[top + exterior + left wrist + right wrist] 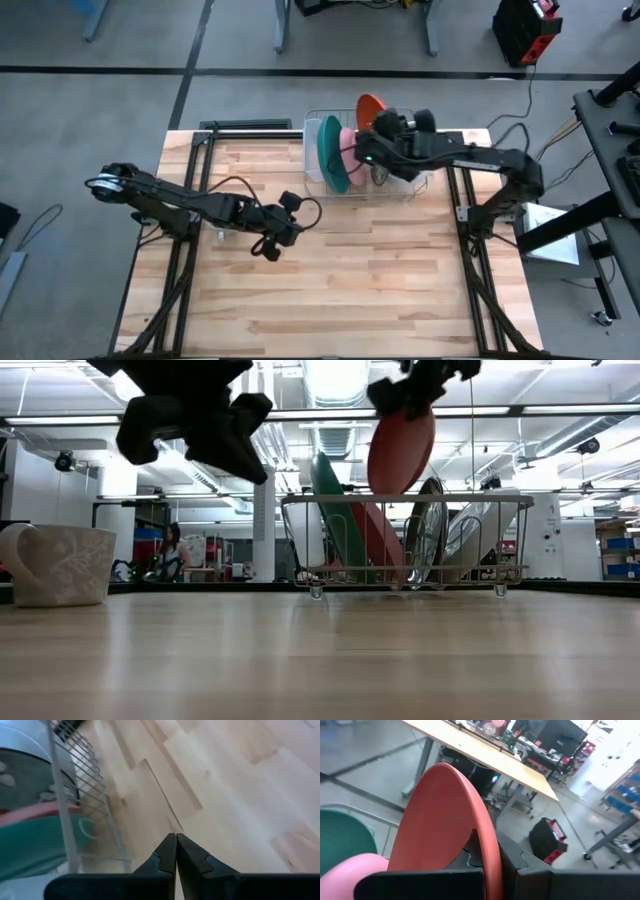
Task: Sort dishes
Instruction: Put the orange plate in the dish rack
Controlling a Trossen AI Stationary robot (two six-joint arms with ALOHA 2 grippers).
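Far to the left of the wire dish rack point(405, 542), on the pale wooden table point(350, 290), a small grey mug with a faint white pattern point(55, 565), well apart from everything and no part of the sorting; nearer the rack but short of it, the left gripper point(268, 246) hanging above bare boards, fingers pressed together on nothing in its wrist view, probably parked there to leave the rack free; plenty of open wood around and in front of it. Inside the rack, from its left end: large round teal plate point(331, 155) on edge, round pink plate point(347, 150) just beside it, then a dark green plate with white flowers point(428, 530) and a white bowl point(470, 530), all upright between the wires, presumably so each keeps its own slot. Above the rack's middle, the right gripper point(490, 852) clamped on the rim of a round orange-red plate point(401, 450), held edge-down and clear of the top wire; likely carried upright so the edge can drop into a gap; whether going in or coming out, impossible to say. Room tight there: pink plate on one side, green plate on the other, wires below; little margin for tilt; rack close to the table's far edge, floor beyond.
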